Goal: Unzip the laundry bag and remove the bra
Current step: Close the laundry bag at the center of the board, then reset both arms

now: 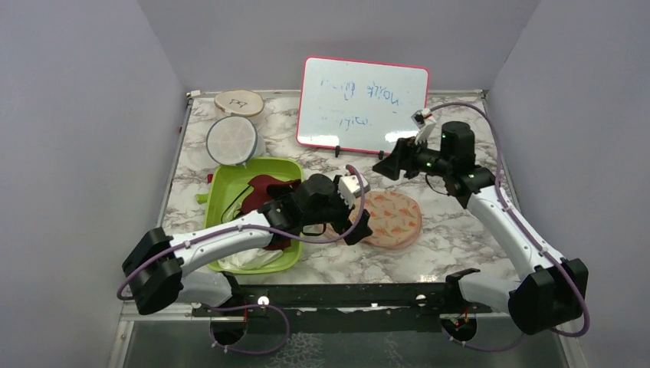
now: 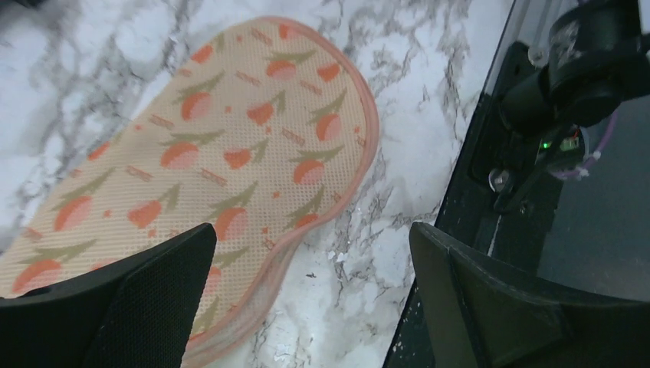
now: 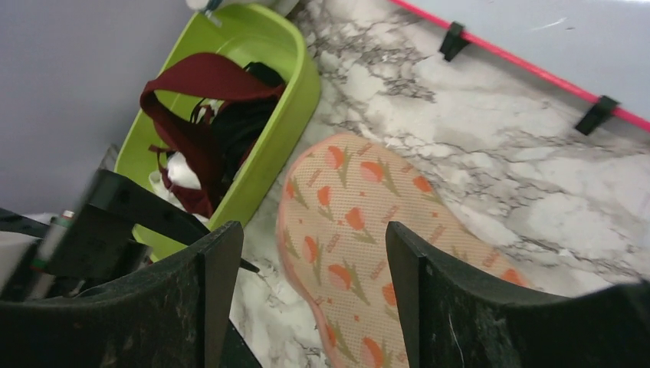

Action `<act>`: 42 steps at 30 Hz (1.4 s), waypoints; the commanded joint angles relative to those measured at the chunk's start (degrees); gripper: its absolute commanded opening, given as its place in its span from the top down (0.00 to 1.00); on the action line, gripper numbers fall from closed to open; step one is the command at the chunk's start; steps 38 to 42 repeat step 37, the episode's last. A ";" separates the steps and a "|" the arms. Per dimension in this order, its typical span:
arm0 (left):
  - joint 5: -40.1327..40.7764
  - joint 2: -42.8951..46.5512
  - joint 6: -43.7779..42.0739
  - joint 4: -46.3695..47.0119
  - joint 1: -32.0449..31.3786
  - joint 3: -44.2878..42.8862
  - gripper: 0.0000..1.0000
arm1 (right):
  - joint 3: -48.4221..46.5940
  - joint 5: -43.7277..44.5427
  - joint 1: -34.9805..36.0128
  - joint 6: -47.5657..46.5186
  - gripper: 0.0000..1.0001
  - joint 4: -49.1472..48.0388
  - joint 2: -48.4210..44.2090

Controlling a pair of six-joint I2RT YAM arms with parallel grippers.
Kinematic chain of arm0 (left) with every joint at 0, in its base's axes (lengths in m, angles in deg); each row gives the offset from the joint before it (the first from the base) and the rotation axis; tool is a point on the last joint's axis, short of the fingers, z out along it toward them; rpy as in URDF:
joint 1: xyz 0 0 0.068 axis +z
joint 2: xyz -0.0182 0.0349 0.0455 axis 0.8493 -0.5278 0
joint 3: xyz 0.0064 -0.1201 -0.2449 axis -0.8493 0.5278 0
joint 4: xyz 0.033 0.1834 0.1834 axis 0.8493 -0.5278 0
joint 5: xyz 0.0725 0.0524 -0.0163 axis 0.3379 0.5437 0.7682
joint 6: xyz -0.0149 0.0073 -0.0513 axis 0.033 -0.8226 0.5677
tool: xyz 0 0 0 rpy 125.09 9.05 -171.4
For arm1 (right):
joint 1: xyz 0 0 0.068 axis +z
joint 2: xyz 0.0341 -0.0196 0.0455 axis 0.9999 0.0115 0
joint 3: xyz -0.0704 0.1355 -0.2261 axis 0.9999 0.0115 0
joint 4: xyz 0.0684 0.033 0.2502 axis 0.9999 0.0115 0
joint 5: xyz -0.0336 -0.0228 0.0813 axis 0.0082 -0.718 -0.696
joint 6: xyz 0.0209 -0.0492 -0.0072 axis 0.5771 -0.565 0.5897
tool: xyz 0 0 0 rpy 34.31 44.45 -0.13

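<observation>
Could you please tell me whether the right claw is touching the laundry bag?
Apart. The top view shows the right claw by the whiteboard, with marble visible between it and the laundry bag.

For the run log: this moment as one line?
left gripper: open, above laundry bag | right gripper: open, empty | bra: in green tub | laundry bag: lying flat

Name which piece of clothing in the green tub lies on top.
The maroon bra, draped across the black garment; the white cloth only peeks out lower down in the green tub.

A robot lab cell: grey partition walls (image 1: 77,115), marble-patterned table (image 1: 460,230), whiteboard (image 1: 362,103).
</observation>
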 commanded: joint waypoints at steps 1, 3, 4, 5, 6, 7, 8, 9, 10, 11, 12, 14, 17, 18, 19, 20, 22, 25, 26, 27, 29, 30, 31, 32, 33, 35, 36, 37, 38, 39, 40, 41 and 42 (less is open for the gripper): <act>9.07 7.71 1.00 4.49 -0.09 0.22 0.06 | -2.43 5.39 6.92 -0.69 0.32 2.14 3.80; 14.66 10.54 0.77 5.80 -0.05 0.72 0.04 | -2.15 7.01 9.31 -1.14 0.32 2.04 4.79; 17.36 11.84 0.61 6.61 0.03 1.15 0.03 | -2.08 7.23 9.99 -1.82 0.32 1.85 4.92; 20.50 13.19 0.68 7.11 0.26 1.31 0.01 | -2.04 7.70 10.23 -2.16 0.32 1.98 4.88; 23.25 14.51 0.59 7.29 0.64 1.29 0.01 | -2.25 8.32 10.27 -2.64 0.32 2.12 4.64; 25.75 15.66 -0.06 7.41 1.14 0.87 0.01 | -2.71 9.42 10.27 -3.36 0.32 2.86 4.23; 28.54 16.76 -0.87 6.76 1.83 -0.22 0.01 | -3.51 11.59 10.26 -3.65 0.32 4.05 3.57; 31.45 17.66 -1.73 5.44 2.70 -2.40 0.01 | -4.45 13.72 10.23 -4.11 0.31 5.54 2.79; 34.53 18.61 -2.85 4.77 3.77 -4.08 0.01 | -5.47 15.53 10.23 -5.07 0.30 7.05 1.80; 38.62 19.58 -5.30 4.76 4.68 -5.44 0.01 | -6.49 17.09 10.25 -6.64 0.29 8.65 0.14; 41.57 20.62 -7.42 5.24 5.55 -6.65 0.01 | -7.24 18.69 10.27 -7.98 0.28 9.76 -1.62; 48.78 23.02 -11.34 7.04 7.21 -8.76 0.01 | -8.38 21.81 10.30 -11.14 0.25 10.97 -6.55; 55.04 27.74 -16.45 12.17 7.81 -9.75 0.01 | -8.62 24.95 10.36 -14.83 0.22 9.30 -16.54; 54.86 29.85 -18.12 14.81 7.82 -9.28 0.01 | -8.55 25.50 10.29 -15.94 0.21 8.40 -19.73; 53.87 31.74 -19.72 16.89 7.85 -8.57 0.01 | -8.49 26.89 10.28 -16.32 0.20 7.32 -22.86; 52.61 33.72 -20.67 18.29 7.82 -8.09 0.01 | -8.59 28.73 10.32 -16.18 0.17 6.26 -25.32; 50.34 36.65 -22.71 19.65 7.85 -7.43 0.01 | -9.46 31.84 10.28 -15.91 0.15 5.33 -28.99; 50.24 39.49 -25.11 20.16 7.85 -6.95 0.01 | -11.78 34.27 10.32 -15.39 0.14 5.24 -30.80; 51.60 39.99 -25.14 20.18 7.90 -6.83 0.01 | -12.60 34.90 10.28 -14.80 0.13 5.63 -30.71; 52.67 40.28 -25.07 20.21 7.88 -6.82 0.01 | -13.32 35.55 10.25 -14.26 0.13 6.08 -30.54; 53.01 40.88 -25.21 20.19 7.83 -6.78 0.01 | -14.00 37.26 10.28 -13.06 0.12 6.55 -30.22; 52.85 41.18 -25.06 20.14 7.88 -6.61 0.01 | -13.83 37.97 10.28 -12.81 0.12 6.42 -30.13; 52.71 41.53 -24.95 20.10 7.86 -6.49 0.01 | -13.58 38.39 10.28 -12.64 0.12 6.25 -30.07; 52.66 41.73 -24.76 20.14 7.82 -6.44 0.01 | -13.29 38.73 10.28 -12.27 0.11 6.06 -29.99; 52.69 41.98 -24.49 20.03 7.82 -6.33 0.01 | -13.10 39.16 10.25 -11.93 0.11 6.19 -29.88; 52.73 42.46 -23.92 19.85 7.87 -6.09 0.01 | -11.80 38.77 10.28 -12.06 0.07 6.23 -30.15; 52.73 42.71 -23.52 19.64 7.82 -5.93 0.01 | -10.86 38.88 10.28 -12.26 0.06 5.61 -30.38; 52.63 42.90 -23.02 19.46 7.82 -5.79 0.01 | -10.94 40.30 10.28 -11.20 0.06 6.30 -29.92; 52.63 42.90 -23.02 19.46 7.82 -5.79 0.01 | -10.94 40.30 10.28 -11.20 0.06 6.30 -29.92; 52.63 42.90 -23.02 19.46 7.82 -5.79 0.01 | -10.94 40.30 10.28 -11.20 0.06 6.30 -29.92; 52.63 42.90 -23.02 19.46 7.82 -5.79 0.01 | -10.94 40.30 10.28 -11.20 0.06 6.30 -29.92; 52.63 42.90 -23.02 19.46 7.82 -5.79 0.01 | -10.94 40.30 10.28 -11.20 0.06 6.30 -29.92; 52.63 42.90 -23.02 19.46 7.82 -5.79 0.01 | -10.94 40.30 10.28 -11.20 0.06 6.30 -29.92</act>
